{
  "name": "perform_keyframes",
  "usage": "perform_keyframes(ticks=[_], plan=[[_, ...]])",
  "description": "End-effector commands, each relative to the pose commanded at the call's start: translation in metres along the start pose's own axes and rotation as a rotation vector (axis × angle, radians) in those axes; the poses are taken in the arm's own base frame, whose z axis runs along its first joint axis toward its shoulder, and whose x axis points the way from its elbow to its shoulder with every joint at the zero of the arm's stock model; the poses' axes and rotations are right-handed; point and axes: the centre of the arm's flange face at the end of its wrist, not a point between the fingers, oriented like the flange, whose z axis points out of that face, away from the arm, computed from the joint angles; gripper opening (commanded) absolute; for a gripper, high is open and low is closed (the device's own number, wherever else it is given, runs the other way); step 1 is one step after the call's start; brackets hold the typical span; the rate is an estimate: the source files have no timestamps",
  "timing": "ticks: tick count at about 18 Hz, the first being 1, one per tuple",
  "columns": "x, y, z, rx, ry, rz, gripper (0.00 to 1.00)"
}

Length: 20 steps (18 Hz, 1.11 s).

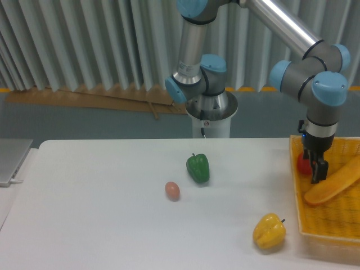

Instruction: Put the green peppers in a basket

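The green pepper lies on its side on the white table, a little past its middle and free of any grip. The yellow-orange mesh basket lies at the table's right edge. My gripper hangs far to the right of the green pepper, inside the basket's far left corner. Its dark fingers point down and look open. A red pepper sits low in the basket against the left finger, partly hidden by it.
A long orange-yellow vegetable lies diagonally in the basket. A yellow bell pepper sits on the table just left of the basket's front corner. A small pinkish egg-shaped object lies front-left of the green pepper. The arm's base stands behind the table.
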Motion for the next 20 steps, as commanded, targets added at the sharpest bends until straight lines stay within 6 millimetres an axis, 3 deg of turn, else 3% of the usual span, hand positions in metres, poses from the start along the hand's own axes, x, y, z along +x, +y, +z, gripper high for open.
perform_keyframes(ticks=[20], plan=[[-0.0037,-0.0038,-0.0052,-0.008,-0.020,0.009,1.00]])
